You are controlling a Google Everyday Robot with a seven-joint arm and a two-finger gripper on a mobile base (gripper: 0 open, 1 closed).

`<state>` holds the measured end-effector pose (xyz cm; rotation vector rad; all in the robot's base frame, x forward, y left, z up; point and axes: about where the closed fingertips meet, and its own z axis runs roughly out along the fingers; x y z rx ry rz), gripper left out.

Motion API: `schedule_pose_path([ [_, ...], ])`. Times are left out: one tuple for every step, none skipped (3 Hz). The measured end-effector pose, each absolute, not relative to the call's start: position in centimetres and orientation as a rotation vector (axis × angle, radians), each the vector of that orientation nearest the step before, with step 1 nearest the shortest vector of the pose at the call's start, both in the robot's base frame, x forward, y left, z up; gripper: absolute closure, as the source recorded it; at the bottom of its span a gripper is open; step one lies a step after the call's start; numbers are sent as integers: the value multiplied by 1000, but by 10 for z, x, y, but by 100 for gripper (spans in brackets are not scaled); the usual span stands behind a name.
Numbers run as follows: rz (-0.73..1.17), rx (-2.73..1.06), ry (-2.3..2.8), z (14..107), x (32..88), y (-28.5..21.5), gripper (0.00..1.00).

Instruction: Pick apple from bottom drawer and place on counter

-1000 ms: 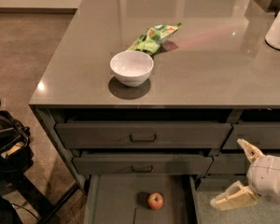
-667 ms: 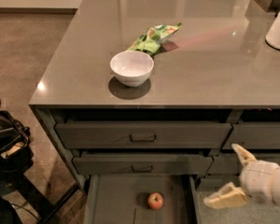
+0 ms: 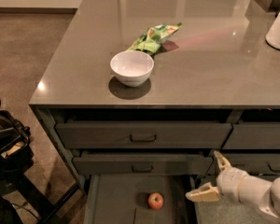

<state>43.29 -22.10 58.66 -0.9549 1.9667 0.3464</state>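
The small red-orange apple point(image 3: 155, 200) lies on the floor of the open bottom drawer point(image 3: 116, 195), near the middle front. The grey-brown counter point(image 3: 210, 69) tops the cabinet above it. My gripper point(image 3: 211, 177) is at the lower right, just right of the drawer's right wall and a little above the apple's level. Its two cream fingers are spread apart and hold nothing: one fingertip point(image 3: 220, 159) points up, the other point(image 3: 199, 195) points left toward the apple.
A white bowl point(image 3: 131, 67) and a green snack bag point(image 3: 154, 37) lie on the counter, a white container point(image 3: 279, 27) at its far right. Two shut drawers with bar handles point(image 3: 143, 137) sit above the open one. Dark equipment point(image 3: 7, 148) stands at left.
My gripper has moved down and slightly left, closer to the open drawer and the apple. The apple has not moved.
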Motion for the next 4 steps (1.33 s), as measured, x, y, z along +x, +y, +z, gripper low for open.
schedule_pose_path([
  [422,-910,1980,548,432,-212,0],
  [423,-910,1980,548,431,-212,0],
  [431,-838,2003,519,425,-206,0],
  [438,-701,2031,459,416,-194,0],
])
